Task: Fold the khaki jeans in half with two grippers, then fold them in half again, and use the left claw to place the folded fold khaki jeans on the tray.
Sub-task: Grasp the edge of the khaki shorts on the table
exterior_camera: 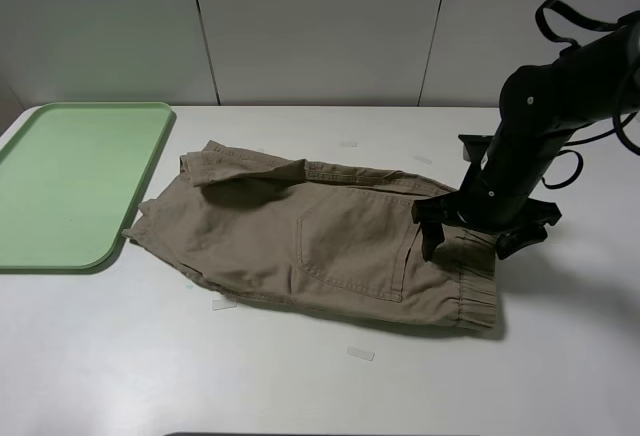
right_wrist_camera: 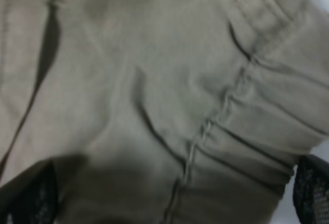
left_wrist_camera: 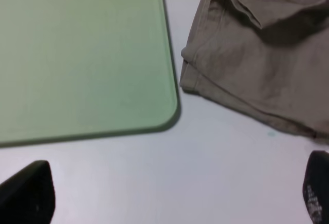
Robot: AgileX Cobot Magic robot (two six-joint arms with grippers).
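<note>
The khaki jeans [exterior_camera: 300,236] lie folded once on the white table, the gathered waistband at the right and the cuffed hems at the left near the tray. My right gripper [exterior_camera: 470,241] is open and hangs low over the waistband; in the right wrist view [right_wrist_camera: 169,193] its spread fingers straddle the gathered fabric [right_wrist_camera: 154,80] without holding it. My left gripper [left_wrist_camera: 172,193] is open and empty above bare table, close to the tray's corner and the hems [left_wrist_camera: 257,64]; its arm is out of the exterior high view. The pale-green tray [exterior_camera: 70,176] lies at the far left and also shows in the left wrist view [left_wrist_camera: 77,54].
Small white tape strips [exterior_camera: 360,353] [exterior_camera: 225,304] lie on the table near the jeans' front edge. A grey panelled wall [exterior_camera: 320,26] closes the back. The right arm's black cable [exterior_camera: 565,16] loops above its wrist.
</note>
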